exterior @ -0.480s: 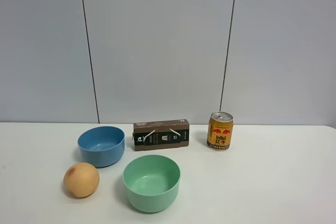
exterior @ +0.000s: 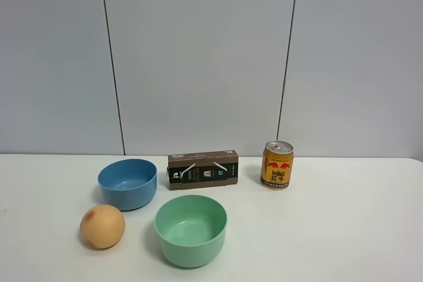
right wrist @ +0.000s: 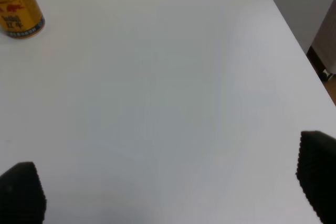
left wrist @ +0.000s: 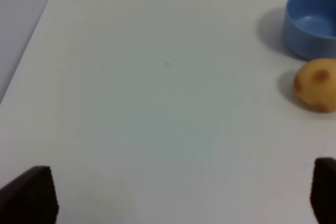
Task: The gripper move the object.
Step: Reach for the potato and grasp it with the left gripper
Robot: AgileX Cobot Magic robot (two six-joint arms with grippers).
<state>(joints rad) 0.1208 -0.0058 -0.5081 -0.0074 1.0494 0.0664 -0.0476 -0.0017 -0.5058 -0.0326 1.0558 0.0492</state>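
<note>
The peach-like fruit (exterior: 102, 226), orange-yellow with a reddish blotch, sits on the white table at the front left, next to the green bowl (exterior: 191, 230) and in front of the blue bowl (exterior: 128, 183). It also shows in the left wrist view (left wrist: 316, 84). No gripper shows in the exterior high view. My left gripper (left wrist: 181, 195) is open and empty, well apart from the fruit, over bare table. My right gripper (right wrist: 168, 192) is open and empty over the table's right side.
A dark carton (exterior: 202, 169) lies behind the green bowl. A gold-red drink can (exterior: 277, 164) stands at the back right; it also shows in the right wrist view (right wrist: 17, 5). The table's right edge (right wrist: 294, 35) is near the right gripper. A grey wall stands behind.
</note>
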